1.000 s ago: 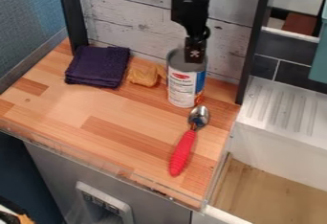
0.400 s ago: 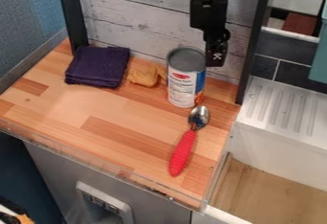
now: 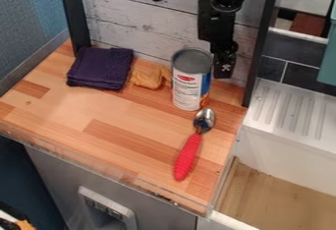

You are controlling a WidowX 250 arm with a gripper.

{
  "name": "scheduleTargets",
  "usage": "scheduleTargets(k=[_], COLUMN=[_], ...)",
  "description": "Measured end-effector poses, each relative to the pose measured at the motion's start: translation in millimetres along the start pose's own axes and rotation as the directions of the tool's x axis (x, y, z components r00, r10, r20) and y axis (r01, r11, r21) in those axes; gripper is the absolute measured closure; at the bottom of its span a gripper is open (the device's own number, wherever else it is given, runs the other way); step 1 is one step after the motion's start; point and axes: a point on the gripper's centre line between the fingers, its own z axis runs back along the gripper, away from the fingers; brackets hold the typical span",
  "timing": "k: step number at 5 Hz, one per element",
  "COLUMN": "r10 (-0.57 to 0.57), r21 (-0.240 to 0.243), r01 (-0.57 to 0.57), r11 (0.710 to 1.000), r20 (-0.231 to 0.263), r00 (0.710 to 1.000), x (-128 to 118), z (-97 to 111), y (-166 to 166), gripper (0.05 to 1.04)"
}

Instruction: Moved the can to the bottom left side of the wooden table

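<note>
**Can upright at far right of tabletop; gripper beside it**

A spoon with a red handle is laid in front of the can, its metal bowl pointed toward the can's base and its handle toward the near edge. The can is stood upright on the far right part of the tabletop. The gripper is held just beside the can's upper right side; contact cannot be confirmed, nor can it be told whether the gripper is open or closed. A yellow cloth is bunched near the can, to its left and slightly behind. Farther left, a dark purple cloth is folded flat.

Surface: light and reddish wood strips, bounded in front by a clear strip. At right, a wood-floored basin is set before a ribbed white drainboard. Behind, the tabletop is backed by a whitewashed plank panel between dark posts.
</note>
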Motion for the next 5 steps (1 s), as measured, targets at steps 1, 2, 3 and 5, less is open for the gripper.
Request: scheduleTargets(k=[1,2,3,5], r10=[0.026,0.07,0.104,0.139], r21=[0.029,0.034,0.033,0.06], r01=[-0.027,-0.071,-0.106,-0.147], r11=[0.999,0.997,0.994,0.987], r20=[0.02,0.031,0.057,0.117], r00=[0.999,0.997,0.993,0.983], x=[10,20,35,57], z=[-14,-17,-21,-28], y=[0,-4,-7,8], gripper=[0.083,0.083,0.083,0.083])
